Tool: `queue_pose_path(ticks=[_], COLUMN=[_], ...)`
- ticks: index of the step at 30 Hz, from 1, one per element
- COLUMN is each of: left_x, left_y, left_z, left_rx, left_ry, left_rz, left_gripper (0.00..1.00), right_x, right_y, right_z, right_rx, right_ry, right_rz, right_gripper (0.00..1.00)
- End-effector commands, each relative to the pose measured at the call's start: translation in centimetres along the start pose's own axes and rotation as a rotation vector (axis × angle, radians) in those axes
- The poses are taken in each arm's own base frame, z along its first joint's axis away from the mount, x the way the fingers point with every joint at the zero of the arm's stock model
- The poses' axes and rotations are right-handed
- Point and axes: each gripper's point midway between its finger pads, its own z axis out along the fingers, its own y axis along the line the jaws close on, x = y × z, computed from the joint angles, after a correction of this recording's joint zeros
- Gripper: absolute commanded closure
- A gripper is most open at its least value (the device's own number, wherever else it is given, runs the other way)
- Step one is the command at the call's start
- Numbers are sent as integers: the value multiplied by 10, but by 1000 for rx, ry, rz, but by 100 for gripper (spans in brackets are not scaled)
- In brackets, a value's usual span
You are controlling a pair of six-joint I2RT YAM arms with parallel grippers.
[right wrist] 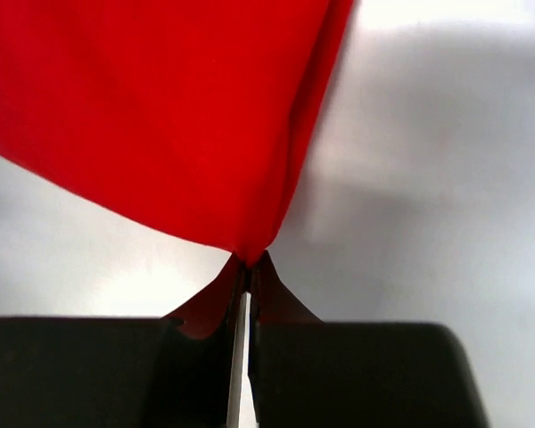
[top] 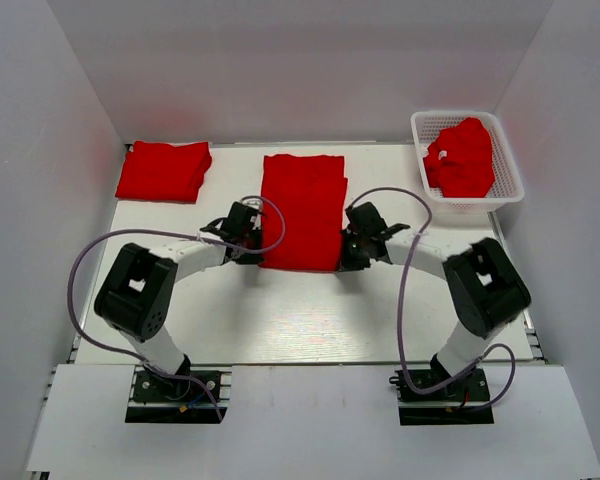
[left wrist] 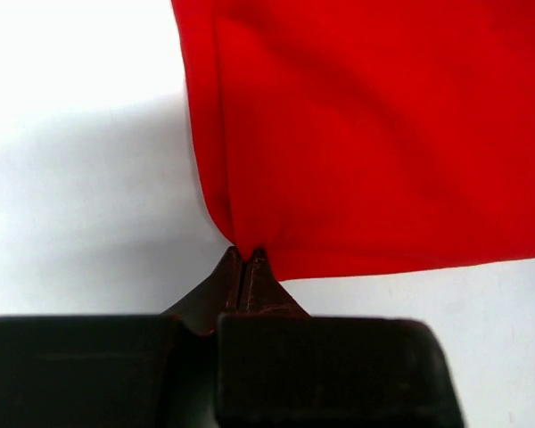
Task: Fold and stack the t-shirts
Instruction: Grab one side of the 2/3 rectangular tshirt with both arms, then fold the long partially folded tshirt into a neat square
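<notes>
Two t-shirts [top: 302, 210] [top: 164, 170] outside one basket [top: 474, 203]

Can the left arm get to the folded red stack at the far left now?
Likely not yet: nothing stands in the way, but the jaws of the left arm are shut on the near-left corner of the middle t-shirt; it must release before going to the folded stack.

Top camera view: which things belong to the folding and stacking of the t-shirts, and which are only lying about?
Belong to the job: middle t-shirt, pinched at its near corners by left gripper and right gripper; folded t-shirt, far left; crumpled t-shirts, far right.
Only lying about: white basket holding those; purple cables.
</notes>
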Motion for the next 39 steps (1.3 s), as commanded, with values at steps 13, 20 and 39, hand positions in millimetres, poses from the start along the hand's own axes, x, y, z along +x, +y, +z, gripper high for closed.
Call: queue_pose_path(ticks=[13, 20, 39], left_x=[12, -41, -166], left_y=[-42, -40, -12], left_z=[-127, -132, -77], left_rx=[145, 50, -195], left_ry=[4, -78, -245], left_rz=[-66, -136, -233], left_gripper=[100, 100, 100], right_x=[47, -15, -148], right_y=[9, 3, -11], right_z=[-119, -138, -111], right_rx=[-64, 99, 118], right_ry=[-26, -162, -320], right_rz=[-147, -89, -73], right_gripper=[100, 100, 100])
